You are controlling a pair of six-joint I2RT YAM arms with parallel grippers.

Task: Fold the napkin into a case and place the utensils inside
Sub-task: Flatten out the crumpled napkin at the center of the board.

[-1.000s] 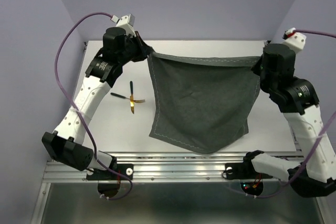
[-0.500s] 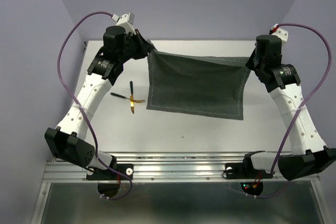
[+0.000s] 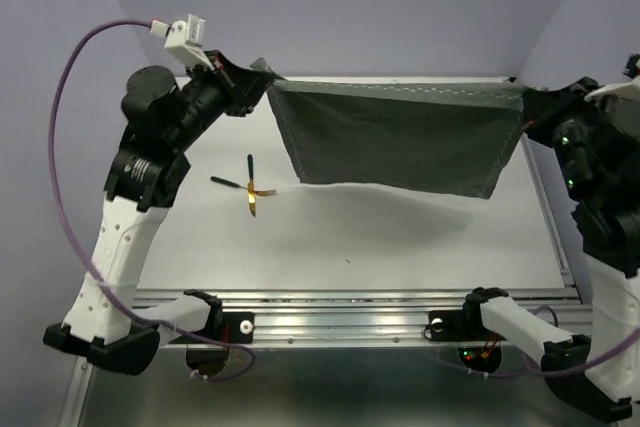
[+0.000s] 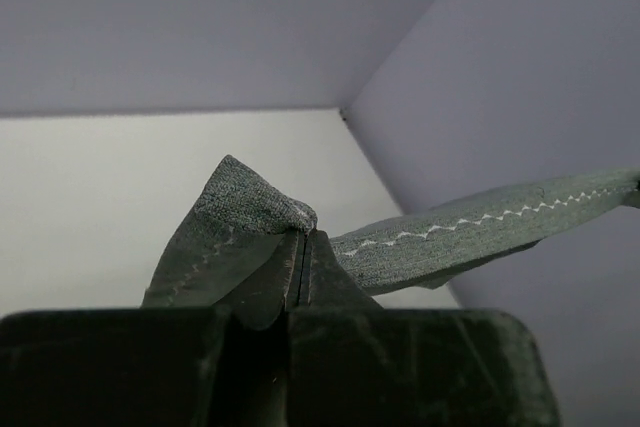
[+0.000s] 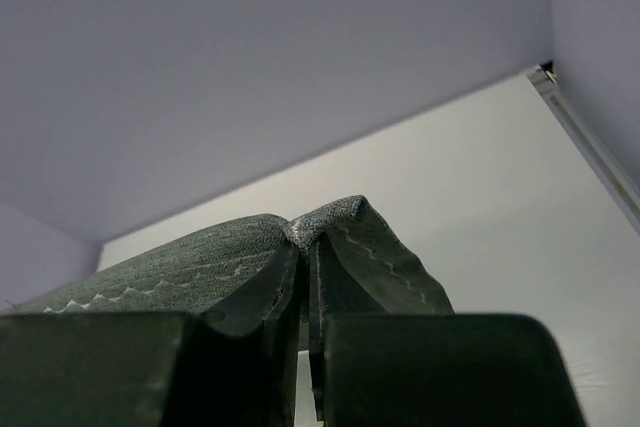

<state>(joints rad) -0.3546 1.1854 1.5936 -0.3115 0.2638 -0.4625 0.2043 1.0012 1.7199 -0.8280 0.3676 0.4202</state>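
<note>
Napkin (image 3: 400, 142) is up in the air over the far half of the table (image 3: 400, 247), stretched between my two arms. Its long axis runs left to right. The stitched top hem is pulled into a nearly straight line from one corner to the other, and the rest of the cloth hangs from it toward me, with its shadow on the tabletop below.

On the left gripper (image 3: 262, 82) the fingers are pressed fully together on the left top corner; the wrist view shows a peak of cloth bunched above the tips. The right gripper (image 3: 525, 102) is clamped the same way on the right top corner.

The utensils (image 3: 250, 189) lie on the table left of the cloth and clear of it.

Compared with half a second ago, both arms have risen and spread apart. The hem is tauter and wider, and the cloth sits higher. The utensils have not moved.
</note>
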